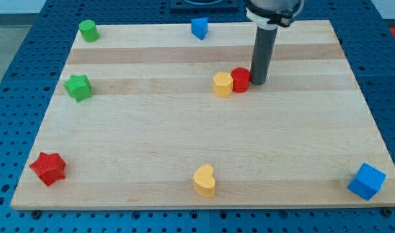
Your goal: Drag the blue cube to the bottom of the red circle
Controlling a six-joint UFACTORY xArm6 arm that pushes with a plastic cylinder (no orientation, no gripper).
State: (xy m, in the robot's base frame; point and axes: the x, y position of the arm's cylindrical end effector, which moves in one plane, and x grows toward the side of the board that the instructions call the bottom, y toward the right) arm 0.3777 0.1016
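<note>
The blue cube (367, 181) sits at the board's bottom right corner. The red circle (240, 80), a short red cylinder, stands just above the board's middle, touching a yellow hexagon block (222, 85) on its left. My tip (258, 83) is down on the board right beside the red circle, on its right side, touching or nearly touching it. The blue cube is far from my tip, toward the view's bottom right.
A blue pentagon-like block (199, 28) lies at the top edge. A green cylinder (88, 30) is at the top left, a green star (77, 87) at the left, a red star (48, 168) at the bottom left, a yellow heart (204, 180) at the bottom middle.
</note>
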